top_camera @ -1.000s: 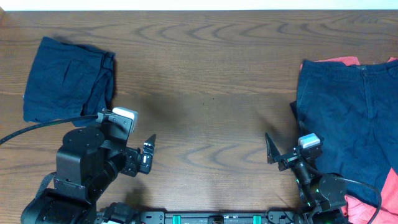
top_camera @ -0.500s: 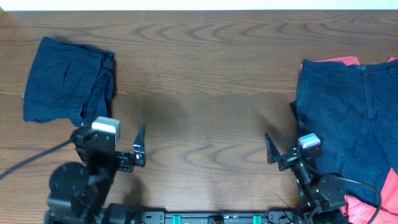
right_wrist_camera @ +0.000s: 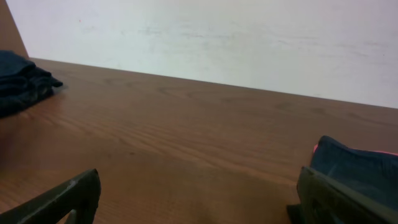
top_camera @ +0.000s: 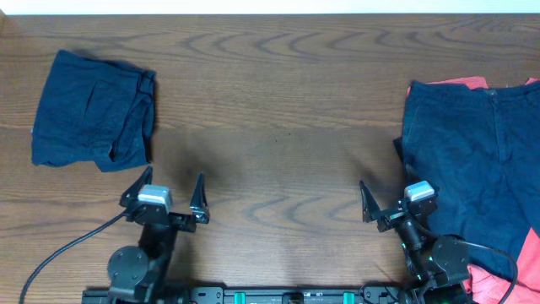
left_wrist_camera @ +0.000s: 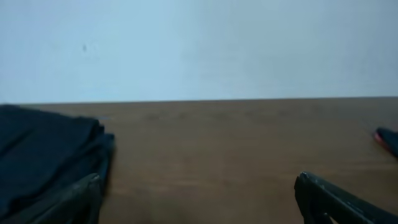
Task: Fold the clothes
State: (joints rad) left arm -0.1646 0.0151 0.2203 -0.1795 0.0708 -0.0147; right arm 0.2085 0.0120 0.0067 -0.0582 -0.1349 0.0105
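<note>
A folded navy garment (top_camera: 93, 110) lies at the far left of the wooden table; it also shows in the left wrist view (left_wrist_camera: 43, 149) and small in the right wrist view (right_wrist_camera: 22, 84). Unfolded navy shorts (top_camera: 481, 160) lie spread at the right on a red garment (top_camera: 460, 83); their edge shows in the right wrist view (right_wrist_camera: 360, 168). My left gripper (top_camera: 164, 192) is open and empty near the front edge, just below the folded garment. My right gripper (top_camera: 381, 203) is open and empty, left of the shorts.
The wooden table (top_camera: 278, 127) runs between the two piles. A white wall (right_wrist_camera: 217, 37) stands behind the far edge. A black cable (top_camera: 59, 253) trails from the left arm at the front left.
My left arm has come down lower and turned its gripper to face the far side. The right arm and both garments have not moved.
</note>
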